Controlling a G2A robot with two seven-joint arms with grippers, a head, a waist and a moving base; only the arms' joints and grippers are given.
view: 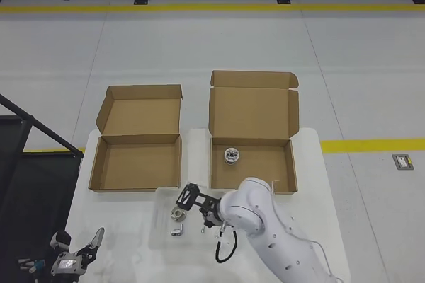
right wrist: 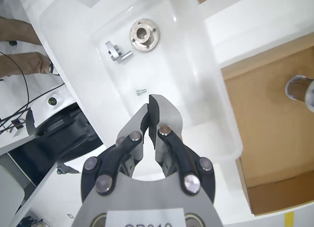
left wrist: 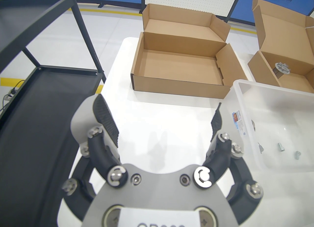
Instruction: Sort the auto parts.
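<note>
The clear bin stands on the white table, in front of two open cardboard boxes. It contains a round flange, a bracket just beside the flange, and a small bolt lying apart from both. The right gripper is positioned over the bin near the bolt, its fingers pressed together with nothing between them. The right box contains one round part. The left box stands beside it. The left gripper is positioned over the table's near left corner, fingers spread wide, well apart from the bin.
</note>
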